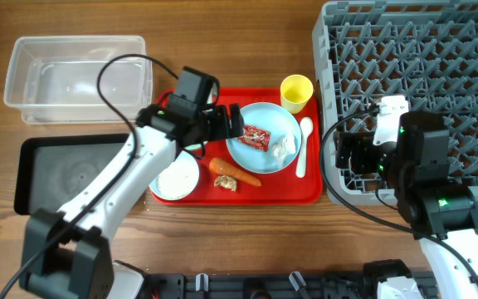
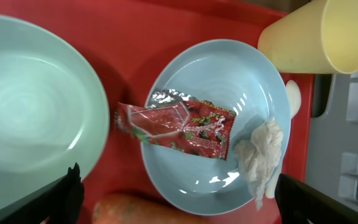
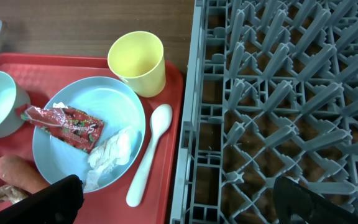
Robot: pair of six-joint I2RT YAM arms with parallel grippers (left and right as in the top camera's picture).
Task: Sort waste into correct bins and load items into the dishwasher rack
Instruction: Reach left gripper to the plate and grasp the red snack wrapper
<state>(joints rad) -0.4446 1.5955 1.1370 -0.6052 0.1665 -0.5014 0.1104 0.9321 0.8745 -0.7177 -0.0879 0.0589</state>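
The grey dishwasher rack [image 1: 438, 50] fills the far right of the counter and holds nothing yet. The right claw [image 1: 344, 154] hangs released over its near-left corner. On the left side sit the clear tub [image 1: 77, 40], farther off, and the black tray [image 1: 23, 174], nearer. Both are close to the red tray [image 1: 280, 189] in the middle, so any carry to either crosses little open counter.

On the red tray, the plate [image 1: 243, 155] carries the red wrapper [image 1: 256, 136] and the crumpled napkin [image 1: 284, 146]. The left claw [image 1: 232, 123] is spread wide just left of the wrapper, over the plate's left rim. Its wrist view shows the wrapper lying between the fingers and a little ahead of them.

The likely trouble is that the wrapper lies thin and flat, so the closing fingers may skid on the plate or clip its rim. They may also snag the napkin, or bump the empty bowl [image 2: 30, 106] just beside it.

The second bowl [image 1: 196, 181], with rice grains [image 1: 173, 177], the cup [image 1: 296, 91], spoon [image 1: 303, 149], carrot [image 1: 235, 172] and brown scrap [image 1: 226, 183] all remain on the red tray.
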